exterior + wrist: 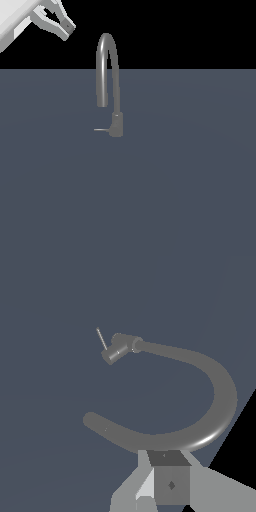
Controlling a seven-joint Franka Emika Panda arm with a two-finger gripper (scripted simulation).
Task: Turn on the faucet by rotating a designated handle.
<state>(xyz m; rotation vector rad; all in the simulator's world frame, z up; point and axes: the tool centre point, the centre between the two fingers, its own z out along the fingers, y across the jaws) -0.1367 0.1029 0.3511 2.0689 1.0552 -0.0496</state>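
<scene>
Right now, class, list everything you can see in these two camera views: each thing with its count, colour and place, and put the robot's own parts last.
faucet: one, grey metallic, standing upright on the surface near the middle of the exterior view, arched spout curving over toward the exterior view's left.
handle: one, thin grey rod, sticking out sideways from the faucet's short base toward the exterior view's left; nothing touches it.
surface: one, flat dark blue-grey, filling the lower part of the exterior view under the faucet.
background: black, behind the surface.
robot arm: one, white, in the exterior view's upper left corner.
end effector: one, white with dark tips, above and apart from the faucet, holding nothing; whether open or shut is unclear.
</scene>
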